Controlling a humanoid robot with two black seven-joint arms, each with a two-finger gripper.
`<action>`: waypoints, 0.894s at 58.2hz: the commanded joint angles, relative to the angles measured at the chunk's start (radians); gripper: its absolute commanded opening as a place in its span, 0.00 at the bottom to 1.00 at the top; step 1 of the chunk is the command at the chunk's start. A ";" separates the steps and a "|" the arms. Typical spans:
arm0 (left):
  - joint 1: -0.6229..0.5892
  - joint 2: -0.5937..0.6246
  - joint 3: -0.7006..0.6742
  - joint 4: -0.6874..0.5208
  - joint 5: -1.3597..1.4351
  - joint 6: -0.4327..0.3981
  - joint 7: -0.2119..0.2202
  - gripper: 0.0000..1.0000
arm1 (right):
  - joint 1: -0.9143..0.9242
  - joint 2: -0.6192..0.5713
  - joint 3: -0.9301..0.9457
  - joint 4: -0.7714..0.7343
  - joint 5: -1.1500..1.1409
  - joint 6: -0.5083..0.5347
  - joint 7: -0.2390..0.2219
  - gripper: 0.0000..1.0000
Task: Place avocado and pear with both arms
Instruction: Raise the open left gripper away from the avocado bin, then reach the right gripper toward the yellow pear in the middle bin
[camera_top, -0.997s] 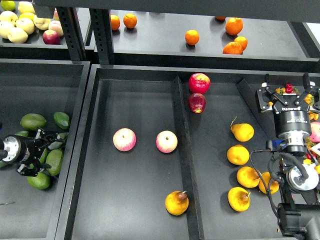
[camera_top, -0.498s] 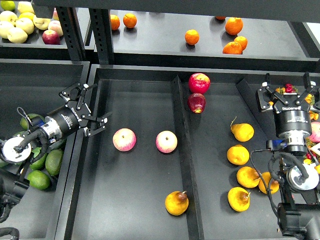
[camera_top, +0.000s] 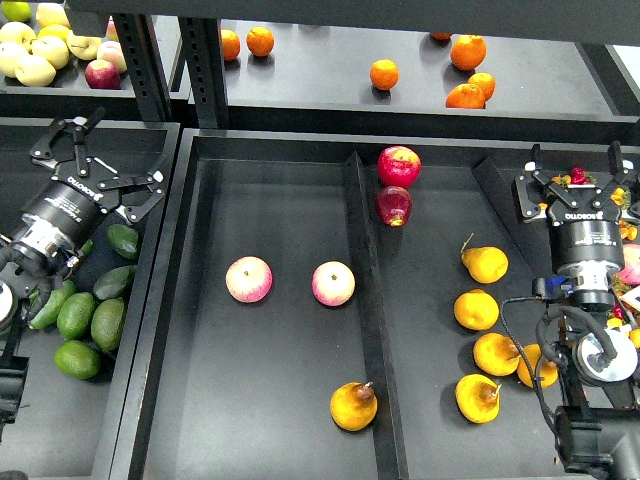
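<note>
Several dark green avocados (camera_top: 108, 322) lie in the left bin (camera_top: 40, 440). My left gripper (camera_top: 105, 160) hovers over the upper part of that bin, above and apart from the avocados, open and empty. One orange-yellow pear (camera_top: 353, 405) lies at the front of the middle tray's left compartment. Several more pears (camera_top: 476, 309) lie in the right compartment. My right gripper (camera_top: 572, 165) is at the far right, beyond the pears, fingers spread wide and holding nothing.
Two pink apples (camera_top: 249, 279) lie in the middle tray (camera_top: 280, 440), two red apples (camera_top: 398, 166) at its back. A divider (camera_top: 365, 300) splits the tray. Oranges (camera_top: 384, 74) and pale apples (camera_top: 35, 70) sit on the rear shelf behind a black post (camera_top: 205, 70).
My left gripper rose from among the avocados, swung out over the tray's left edge, then drew back up and left over the bin, still empty. The right arm has not moved.
</note>
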 joint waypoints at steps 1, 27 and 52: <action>0.061 0.000 0.003 -0.060 -0.019 0.004 -0.012 0.99 | -0.003 0.000 0.004 -0.006 0.000 0.009 -0.002 0.99; 0.123 0.000 0.075 -0.138 -0.091 0.046 -0.010 0.99 | 0.026 -0.126 -0.117 -0.004 -0.034 0.006 -0.333 0.99; 0.124 0.000 0.084 -0.137 -0.123 0.041 -0.010 0.99 | 0.165 -0.682 -0.612 -0.036 0.015 0.167 -0.546 0.99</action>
